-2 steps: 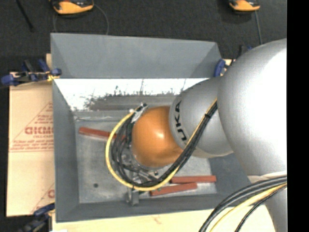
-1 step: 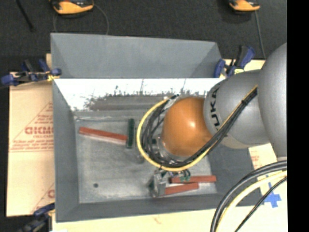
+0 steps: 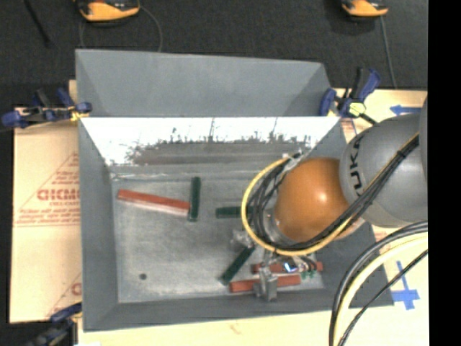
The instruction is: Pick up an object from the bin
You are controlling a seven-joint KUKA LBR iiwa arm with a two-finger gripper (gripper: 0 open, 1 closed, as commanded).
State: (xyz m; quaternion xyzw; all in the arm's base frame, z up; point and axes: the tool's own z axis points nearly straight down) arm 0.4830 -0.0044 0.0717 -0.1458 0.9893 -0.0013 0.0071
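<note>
Orange domed wrist cover (image 3: 310,200), lower right of frame. Beneath it the gripper (image 3: 268,285) sits low over a red flat stick (image 3: 241,287) along the bottom wall of the grey metal bin (image 3: 97,229). A dark green stick (image 3: 236,265) lies just beside. Pincer state: cannot tell. Step, judged: placing for the grasp. Next move: close squarely on the red stick, avoiding the green.

A reddish-brown flat stick (image 3: 243,287) lies flat and nearly level along the front wall of the bin (image 3: 97,215), near its right corner.

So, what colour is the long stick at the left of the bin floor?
The stick is orange-red, seen best in the camera view.
</note>
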